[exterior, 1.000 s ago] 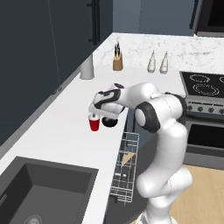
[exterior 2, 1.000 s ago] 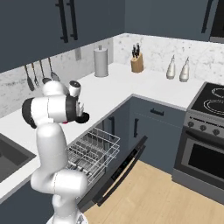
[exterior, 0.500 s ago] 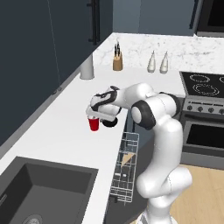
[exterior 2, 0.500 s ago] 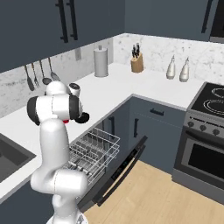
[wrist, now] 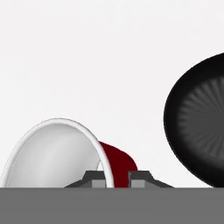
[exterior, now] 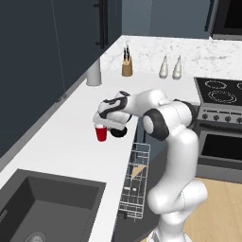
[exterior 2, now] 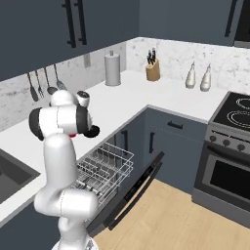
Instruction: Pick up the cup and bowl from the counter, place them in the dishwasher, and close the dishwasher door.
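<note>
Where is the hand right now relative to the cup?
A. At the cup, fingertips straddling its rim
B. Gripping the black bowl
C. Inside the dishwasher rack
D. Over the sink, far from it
A: in the hand view, the fingertips sit on either side of the red cup's pale rim on the counter, with the black bowl beside it.

No legible txt, labels or nos

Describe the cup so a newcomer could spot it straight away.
On the white counter, between the dark sink and the corner, look beside the open dishwasher rack. The cup stands under the gripper. It is small, red and pale-rimmed; the bowl next to it is low and black.
</note>
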Available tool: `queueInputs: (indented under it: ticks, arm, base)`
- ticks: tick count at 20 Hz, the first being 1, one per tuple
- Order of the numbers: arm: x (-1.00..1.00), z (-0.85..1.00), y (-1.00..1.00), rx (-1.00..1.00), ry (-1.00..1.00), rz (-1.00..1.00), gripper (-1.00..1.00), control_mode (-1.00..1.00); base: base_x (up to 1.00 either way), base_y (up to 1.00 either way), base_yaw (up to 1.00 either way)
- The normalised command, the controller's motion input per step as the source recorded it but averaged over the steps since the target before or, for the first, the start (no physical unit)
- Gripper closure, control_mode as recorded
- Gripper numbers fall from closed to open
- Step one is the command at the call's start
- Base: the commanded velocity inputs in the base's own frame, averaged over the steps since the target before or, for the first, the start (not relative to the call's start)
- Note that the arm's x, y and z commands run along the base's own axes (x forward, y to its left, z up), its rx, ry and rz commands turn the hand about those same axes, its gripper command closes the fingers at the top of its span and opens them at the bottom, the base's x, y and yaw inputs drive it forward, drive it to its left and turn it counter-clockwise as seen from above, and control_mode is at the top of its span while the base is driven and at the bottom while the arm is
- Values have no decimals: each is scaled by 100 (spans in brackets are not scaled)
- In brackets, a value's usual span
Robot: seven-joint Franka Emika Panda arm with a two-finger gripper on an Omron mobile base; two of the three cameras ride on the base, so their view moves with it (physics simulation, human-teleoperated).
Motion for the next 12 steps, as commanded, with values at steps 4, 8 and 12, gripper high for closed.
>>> queueInputs:
  ticks: [4,8,12]
  arm:
    - [-96,2,-3,2,-11,0,100,-100]
    - [-100,11,-26,2,-19,0,100,-100]
    - [-100,36,-36,0,-15,-1,100,-100]
  base:
    - [0,0,0]
    - [0,0,0]
    - [0,0,0]
